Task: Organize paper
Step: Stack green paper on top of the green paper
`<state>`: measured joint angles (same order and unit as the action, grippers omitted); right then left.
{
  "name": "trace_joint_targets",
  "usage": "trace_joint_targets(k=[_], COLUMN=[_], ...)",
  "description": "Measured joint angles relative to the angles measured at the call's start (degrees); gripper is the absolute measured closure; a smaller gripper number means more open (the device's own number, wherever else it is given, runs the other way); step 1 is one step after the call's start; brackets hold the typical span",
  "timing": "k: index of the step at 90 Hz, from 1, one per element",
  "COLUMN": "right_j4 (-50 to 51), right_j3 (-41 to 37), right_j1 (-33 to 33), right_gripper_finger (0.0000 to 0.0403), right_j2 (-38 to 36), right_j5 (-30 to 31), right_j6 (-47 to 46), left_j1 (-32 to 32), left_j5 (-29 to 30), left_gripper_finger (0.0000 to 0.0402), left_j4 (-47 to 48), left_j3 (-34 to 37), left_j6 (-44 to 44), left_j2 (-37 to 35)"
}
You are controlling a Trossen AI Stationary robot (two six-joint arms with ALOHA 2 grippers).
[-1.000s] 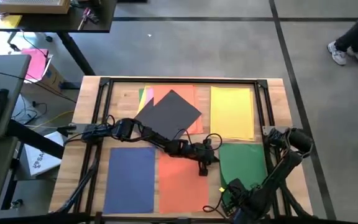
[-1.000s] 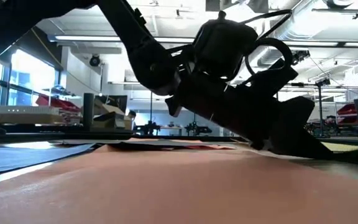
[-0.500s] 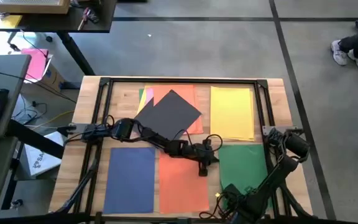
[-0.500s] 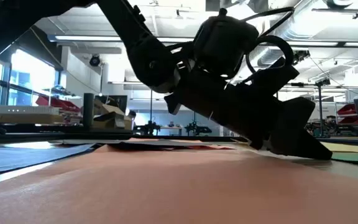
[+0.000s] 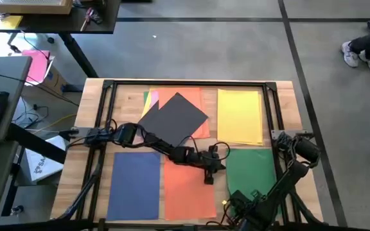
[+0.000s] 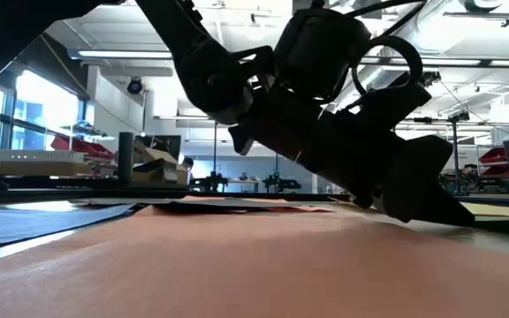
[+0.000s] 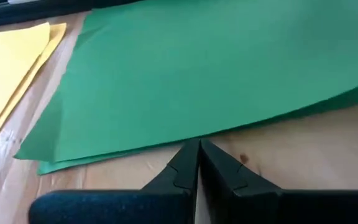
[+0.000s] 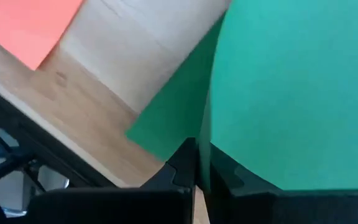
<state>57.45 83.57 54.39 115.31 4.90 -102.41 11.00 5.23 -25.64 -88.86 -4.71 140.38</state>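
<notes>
Our left gripper (image 5: 209,178), jaws closed, empty, w/ tips low by green paper (image 5: 252,168) edge; risk: crumpling sheet. Right gripper (image 5: 243,204) jaws closed.

Surface: wooden table (image 5: 92,128), black frame (image 5: 185,83).
Far side: dark grey sheet (image 5: 175,119) tilted over orange; yellow sheet (image 5: 239,115).
Near side: blue sheet (image 5: 135,184), orange sheet (image 5: 188,192), green sheet (image 5: 252,170).

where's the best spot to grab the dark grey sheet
Probably its right-hand corner: the dark grey sheet lies rotated like a diamond across the orange and pink sheets, so that corner pokes out. Come from the right, low, and slide a finger under the edge.
</notes>
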Motion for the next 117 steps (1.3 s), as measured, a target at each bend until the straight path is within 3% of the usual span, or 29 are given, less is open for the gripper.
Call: trace_joint_targets(k=[18,62,117], right_j4=[1.4,-2.3,-0.1], right_j3=[0.0,0.0,0.0], right_j1=[0.2,0.4,0.4], right_gripper_finger=[0.0403,0.0403,0.0402], right_j2=[0.0,0.0,0.0], right_j5=[-3.4,-3.6,-3.6], right_j6=[-1.1,-1.6,-5.2], left_j1=[0.0,-0.1,-0.1], left_j5=[0.0,0.2,0.1], left_gripper_finger=[0.0402,0.0402,0.0402], left_j4=[0.4,0.5,0.6], left_j3=[0.0,-0.1,-0.1], left_j6=[0.0,0.0,0.0], left_j2=[-0.1,-0.1,-0.1])
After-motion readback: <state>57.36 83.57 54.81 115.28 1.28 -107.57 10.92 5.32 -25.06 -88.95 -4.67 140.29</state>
